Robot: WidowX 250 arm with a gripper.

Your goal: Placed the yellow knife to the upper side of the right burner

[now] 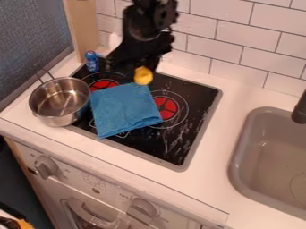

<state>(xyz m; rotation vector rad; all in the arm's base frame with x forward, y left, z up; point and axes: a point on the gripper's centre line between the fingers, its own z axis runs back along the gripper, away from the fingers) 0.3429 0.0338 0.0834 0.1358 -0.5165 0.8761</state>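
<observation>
**Claw [136, 66] down at the stovetop [198, 95]**

My arm [149, 20] hangs from the top edge; whether the claw's spread or pinching, I can't tell. The yellow knife [143, 76] shows just under it, by the blue cloth's [122, 109] upper edge.

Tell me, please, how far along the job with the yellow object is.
Still under way, it seems: the yellow object is at the cloth's top edge, up and left of the right burner. In hand: the claw is right at it, though I can't tell whether it grips it. Left, probably: setting it down at the upper side of the right burner, then clearing the arm away.
</observation>
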